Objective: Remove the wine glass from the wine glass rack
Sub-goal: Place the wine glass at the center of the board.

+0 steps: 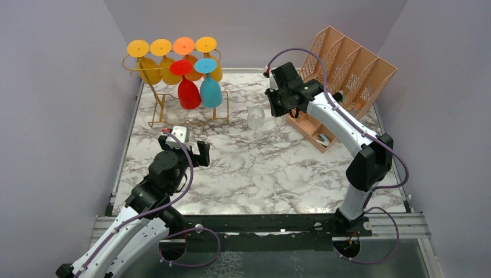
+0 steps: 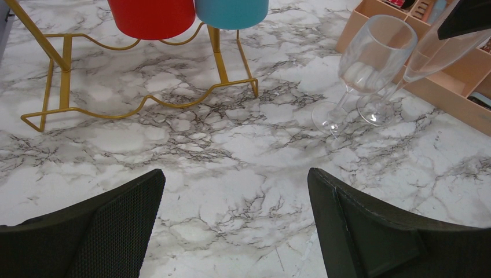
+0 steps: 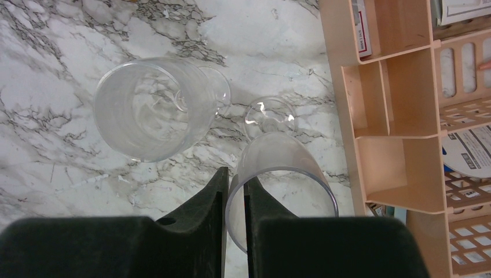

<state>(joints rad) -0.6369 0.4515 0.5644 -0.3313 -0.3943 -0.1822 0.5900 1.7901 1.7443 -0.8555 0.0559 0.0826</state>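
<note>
The gold wire wine glass rack (image 1: 157, 107) stands at the back left, and its feet show in the left wrist view (image 2: 219, 58). Several coloured glasses hang upside down on it, with a red one (image 1: 189, 92) and a blue one (image 1: 211, 91) in front. Two clear glasses are off the rack on the marble. One (image 3: 153, 110) stands free. My right gripper (image 3: 234, 185) is shut on the rim of the other, tilted clear glass (image 3: 284, 168), one finger inside the bowl and one outside. My left gripper (image 2: 236, 191) is open and empty above the marble in front of the rack.
A peach lattice file organizer (image 1: 347, 63) stands at the back right with a peach divided tray (image 1: 312, 130) in front of it, close to the right of the held glass (image 2: 431, 55). Grey walls enclose the table on three sides.
</note>
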